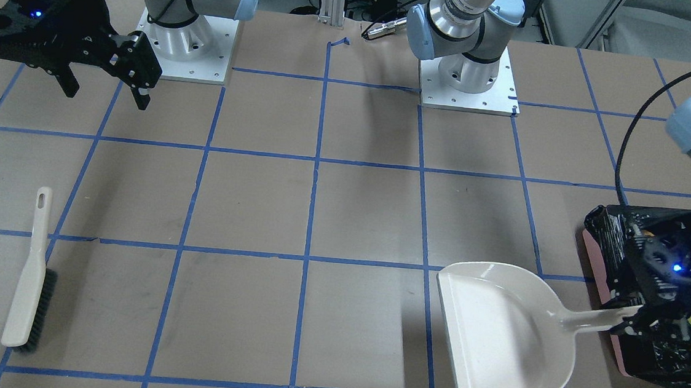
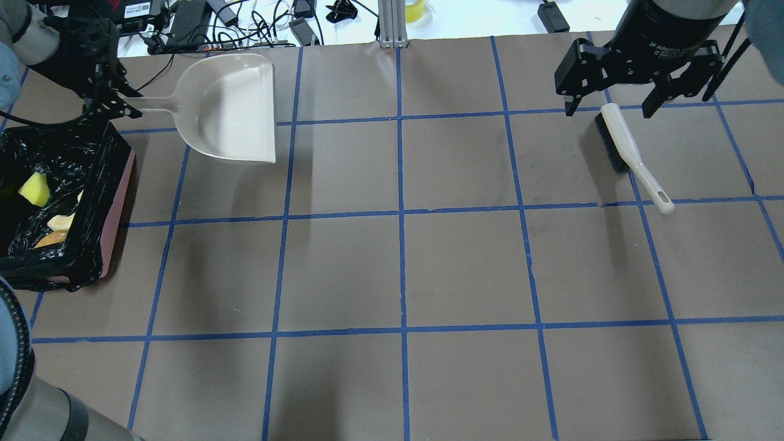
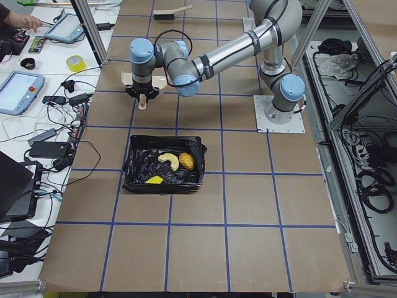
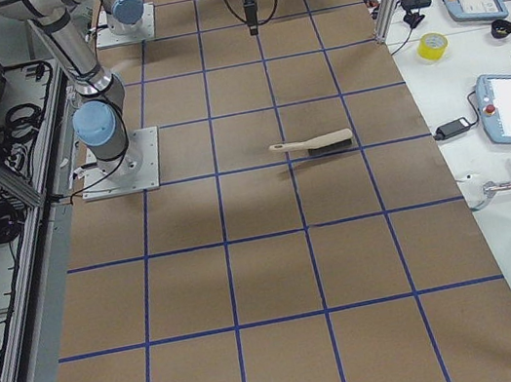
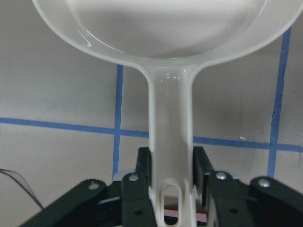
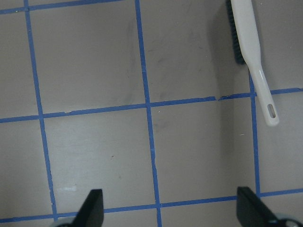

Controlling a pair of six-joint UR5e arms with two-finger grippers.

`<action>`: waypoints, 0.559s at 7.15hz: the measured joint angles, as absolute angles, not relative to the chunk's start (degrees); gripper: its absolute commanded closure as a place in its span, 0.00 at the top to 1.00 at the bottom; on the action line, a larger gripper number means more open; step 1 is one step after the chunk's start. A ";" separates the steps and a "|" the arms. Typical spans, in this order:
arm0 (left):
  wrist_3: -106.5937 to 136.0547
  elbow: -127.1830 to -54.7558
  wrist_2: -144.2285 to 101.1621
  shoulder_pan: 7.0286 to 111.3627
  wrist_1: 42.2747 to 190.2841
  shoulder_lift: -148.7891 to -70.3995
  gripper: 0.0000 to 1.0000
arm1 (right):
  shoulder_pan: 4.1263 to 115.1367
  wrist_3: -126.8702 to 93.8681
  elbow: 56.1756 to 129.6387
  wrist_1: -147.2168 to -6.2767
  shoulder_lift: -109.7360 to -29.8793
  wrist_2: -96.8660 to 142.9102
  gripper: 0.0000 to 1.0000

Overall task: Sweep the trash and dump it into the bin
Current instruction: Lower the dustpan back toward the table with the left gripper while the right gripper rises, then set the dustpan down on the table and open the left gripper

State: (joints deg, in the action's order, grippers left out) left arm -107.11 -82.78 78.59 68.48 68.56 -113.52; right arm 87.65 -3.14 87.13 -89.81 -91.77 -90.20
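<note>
The trash lies inside the bin [image 2: 117, 184], a pink box lined with a black bag: a yellow sponge [image 2: 35, 188], a tan croissant-like piece [image 3: 167, 160] and a brown potato-like lump [image 3: 187, 161]. My left gripper [image 2: 116, 107] is shut on the handle of the cream dustpan [image 2: 229, 110], which is empty and sticks out over the table just past the bin's far end. In the left wrist view the fingers [image 5: 142, 170] clamp the handle. My right gripper [image 2: 609, 111] hangs open and empty above the brush [image 2: 625, 144], which lies flat on the table.
Blue tape lines grid the brown table. Cables and devices crowd the far edge [image 2: 245, 18] behind the dustpan. Both arm bases [image 1: 187, 46] stand on the robot's side.
</note>
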 measured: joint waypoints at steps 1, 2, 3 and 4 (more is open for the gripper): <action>-106.15 -82.81 78.65 70.32 68.29 -115.37 0.00 | 87.68 -3.13 87.26 -89.91 -91.84 -90.04 1.00; -105.88 -82.97 79.05 72.15 67.84 -117.11 0.00 | 87.70 -3.10 87.45 -89.90 -91.84 -90.07 1.00; -105.81 -83.38 79.69 73.46 66.91 -118.50 0.00 | 87.71 -3.06 87.56 -89.81 -91.91 -90.22 1.00; -105.81 -83.93 80.04 74.05 65.87 -119.52 0.00 | 87.71 -3.02 87.59 -89.74 -92.00 -90.42 1.00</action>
